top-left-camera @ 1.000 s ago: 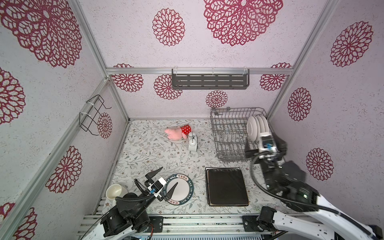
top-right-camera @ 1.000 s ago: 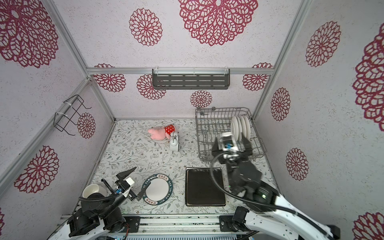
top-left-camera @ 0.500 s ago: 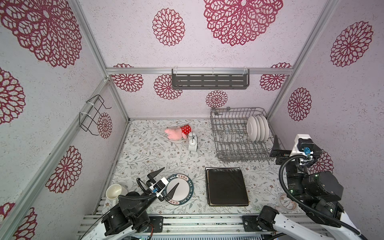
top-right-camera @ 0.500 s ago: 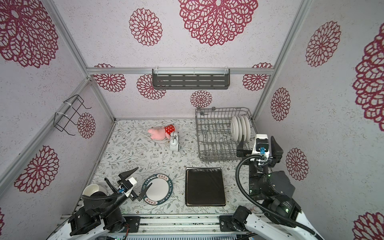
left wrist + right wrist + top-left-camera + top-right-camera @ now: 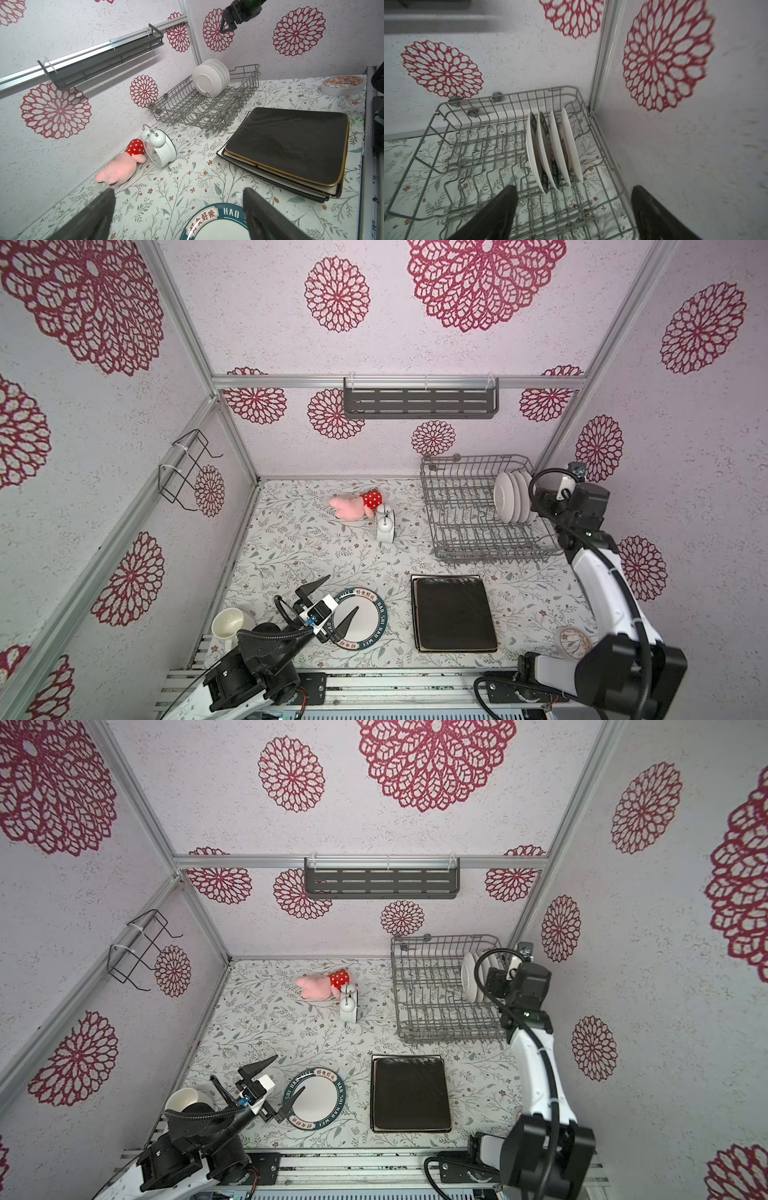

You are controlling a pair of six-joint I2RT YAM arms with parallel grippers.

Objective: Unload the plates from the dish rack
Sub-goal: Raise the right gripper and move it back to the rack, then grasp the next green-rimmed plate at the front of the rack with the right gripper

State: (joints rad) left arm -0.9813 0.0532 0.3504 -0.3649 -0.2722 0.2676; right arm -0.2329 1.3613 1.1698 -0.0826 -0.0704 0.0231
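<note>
The grey wire dish rack (image 5: 457,510) (image 5: 428,990) stands at the back right. Several round white plates (image 5: 509,497) (image 5: 556,149) stand on edge in its right end. My right gripper (image 5: 573,188) hangs open and empty above the rack's near right corner, short of those plates; its wrist (image 5: 582,499) shows in both top views. At the front a round teal-rimmed plate (image 5: 363,620) (image 5: 220,226) lies flat beside a stack of dark square plates (image 5: 453,612) (image 5: 291,143). My left gripper (image 5: 343,592) (image 5: 177,193) is open over the round plate's left edge, holding nothing.
A pink plush (image 5: 353,506) and a white alarm clock (image 5: 384,524) sit mid-table. A white mug (image 5: 228,624) stands front left and a tape roll (image 5: 573,643) front right. A grey shelf (image 5: 419,400) and a black wire holder (image 5: 183,472) hang on the walls.
My right arm left the rack's front edge, swung out to the right, and now sits farther back beside the standing plates. The left arm has hardly moved.
</note>
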